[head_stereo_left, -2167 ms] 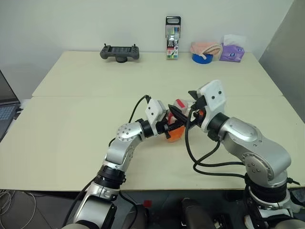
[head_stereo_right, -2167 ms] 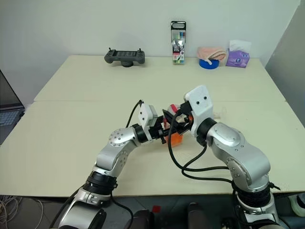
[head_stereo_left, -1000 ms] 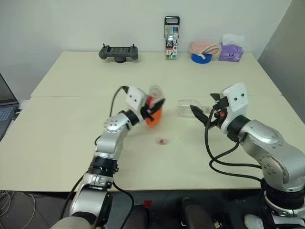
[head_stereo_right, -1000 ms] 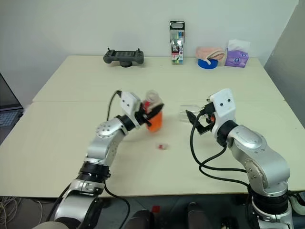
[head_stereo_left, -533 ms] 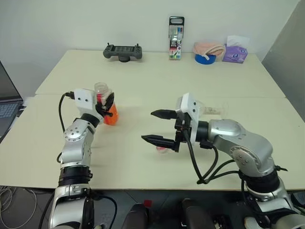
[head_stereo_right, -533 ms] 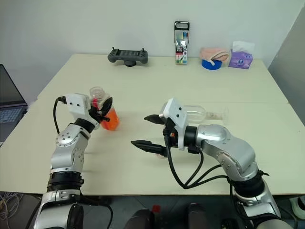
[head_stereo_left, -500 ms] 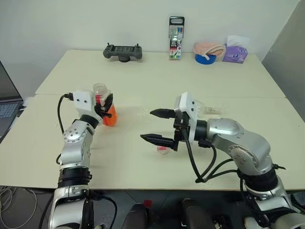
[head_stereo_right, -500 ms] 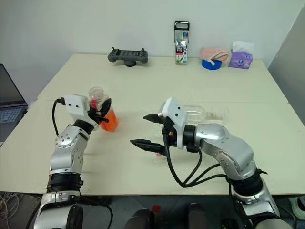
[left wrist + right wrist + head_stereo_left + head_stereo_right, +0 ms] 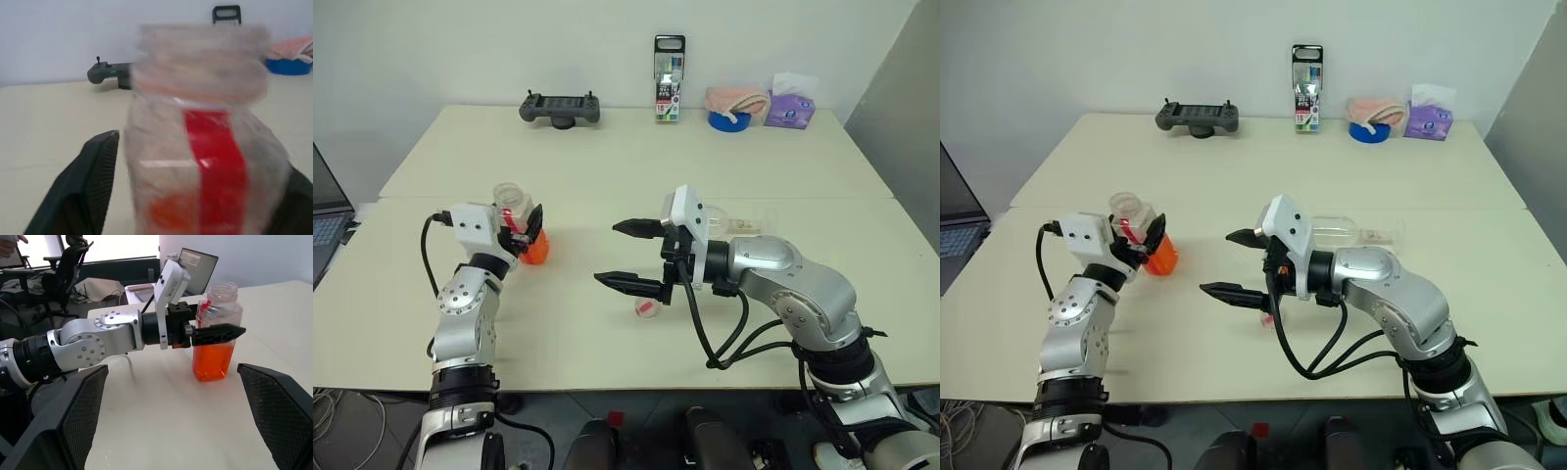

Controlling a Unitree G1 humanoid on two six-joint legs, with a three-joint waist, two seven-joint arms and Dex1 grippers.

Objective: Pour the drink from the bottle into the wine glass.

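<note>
While your left gripper (image 9: 522, 235) stands at the left half of the pale beige table (image 9: 607, 166), its 2 black fingers (image 9: 217, 334) flank the small clear plastic bottle with a squarish body (image 9: 215, 352); in the right wrist view 1 finger lies across the bottle's front, and you cannot tell whether the pair pinches it or has just let go. The bottle stands upright on the table, uncapped, with the translucent orange-red drink (image 9: 212, 361) filling its lower half and a red label strip (image 9: 215, 161) down 1 side. Your right gripper (image 9: 629, 256) hangs near mid-table, pointing toward the bottle, fingers spread wide and holding nothing. Just beyond its lower finger lies a small white-and-red round cap (image 9: 645, 308) on the tabletop. The clear stemmed wine glass (image 9: 1349, 233) lies on its side behind your right wrist, well apart from the bottle. At the far edge sit a dark grey handheld controller (image 9: 559, 106), a tall pack of markers (image 9: 668, 78), a blue bowl with a pink cloth (image 9: 734, 103) and a purple tissue pack (image 9: 790, 102).
</note>
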